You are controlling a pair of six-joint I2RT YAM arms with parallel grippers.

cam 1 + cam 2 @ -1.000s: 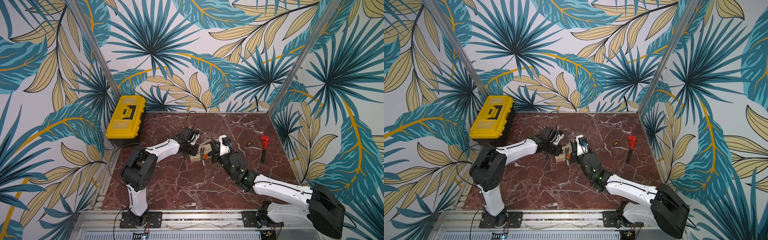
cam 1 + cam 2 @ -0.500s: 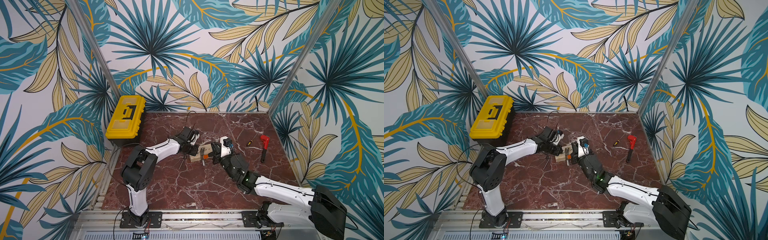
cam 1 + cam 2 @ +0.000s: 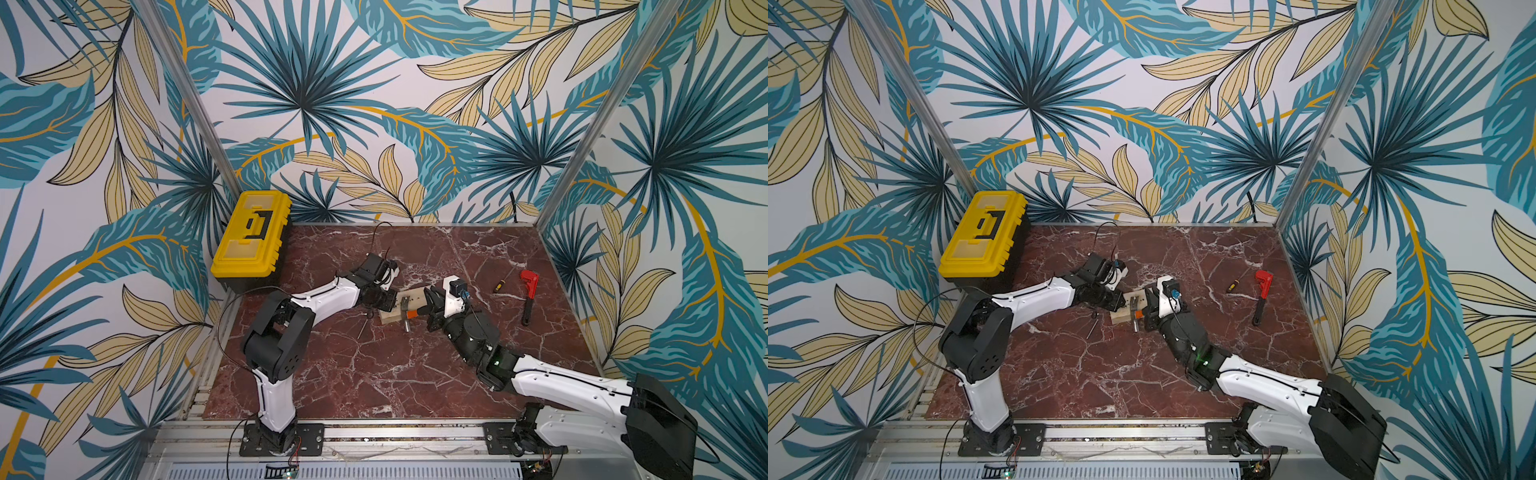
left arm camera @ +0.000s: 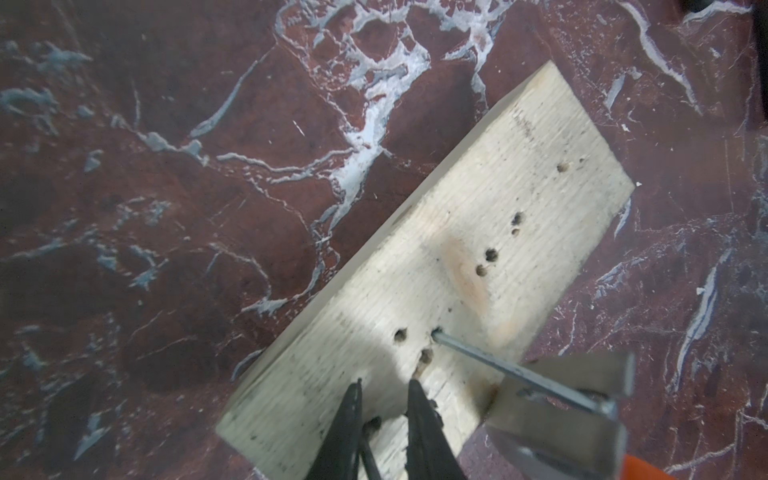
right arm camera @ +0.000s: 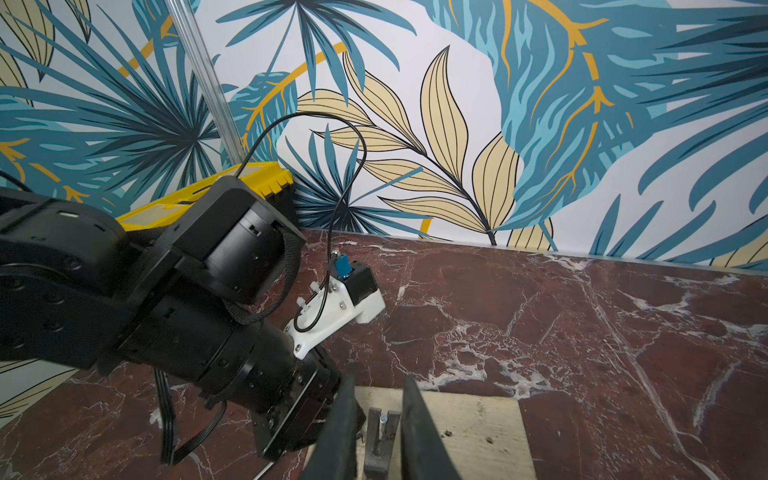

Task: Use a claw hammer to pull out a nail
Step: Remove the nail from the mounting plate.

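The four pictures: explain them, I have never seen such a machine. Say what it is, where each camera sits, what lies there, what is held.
The machine is two robot arms, left arm and right arm, bolted at the edge of a marble table. Two pictures come from one camera pair above and show nearly the same scene. The other two come from a camera on each wrist. On the table lie a wooden block, a toolbox, a wrench and a screwdriver. The right hand is shut on a hammer, whose claw hooks a nail standing mostly out of the block. The left hand, fingers slightly apart, is over the block's end; whether it presses down I cannot tell.
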